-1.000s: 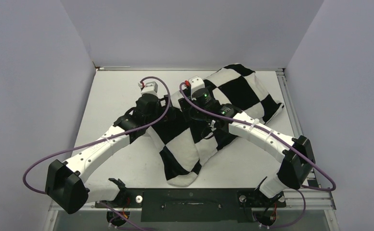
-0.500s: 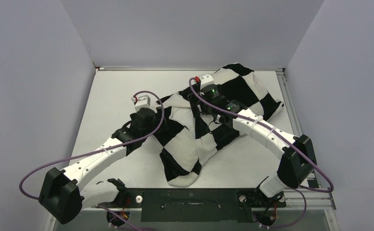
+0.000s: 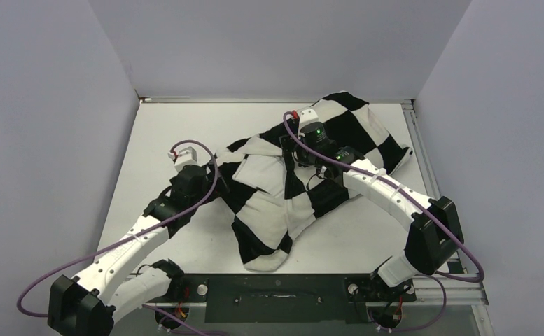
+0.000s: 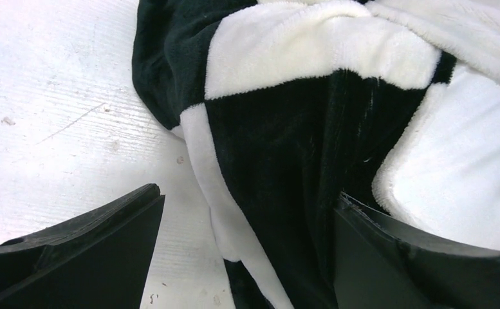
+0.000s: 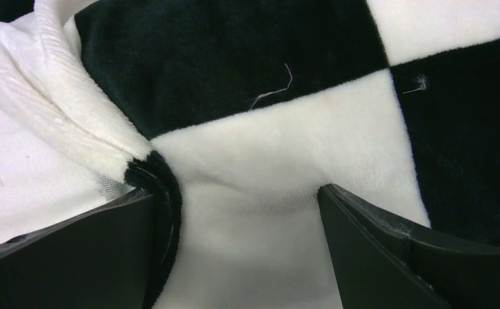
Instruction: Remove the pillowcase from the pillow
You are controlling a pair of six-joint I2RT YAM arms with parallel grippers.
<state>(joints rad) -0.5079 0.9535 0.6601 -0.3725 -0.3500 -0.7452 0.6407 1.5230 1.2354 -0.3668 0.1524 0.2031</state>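
Observation:
The black and white checkered pillowcase (image 3: 339, 136) lies crumpled from the back right to the front centre of the table. It bulges at the back right, so the pillow seems to be inside, hidden. A plain white fold (image 3: 263, 168) shows mid-cloth; I cannot tell if it is pillow or lining. My left gripper (image 3: 213, 175) is open at the cloth's left edge, with the edge (image 4: 279, 167) between its jaws (image 4: 247, 212) and nothing held. My right gripper (image 3: 298, 154) is open and pressed down on a white square (image 5: 279, 148), which lies between its jaws (image 5: 234, 212).
The white table (image 3: 164, 133) is walled by grey panels on the left, back and right. A metal rail (image 3: 423, 161) runs along its right edge. Purple cables loop off both arms.
My left arm has drawn back to the left and toward the near edge, off the middle of the cloth to its left edge. My right gripper has shifted toward the back right. More white cloth is uncovered.

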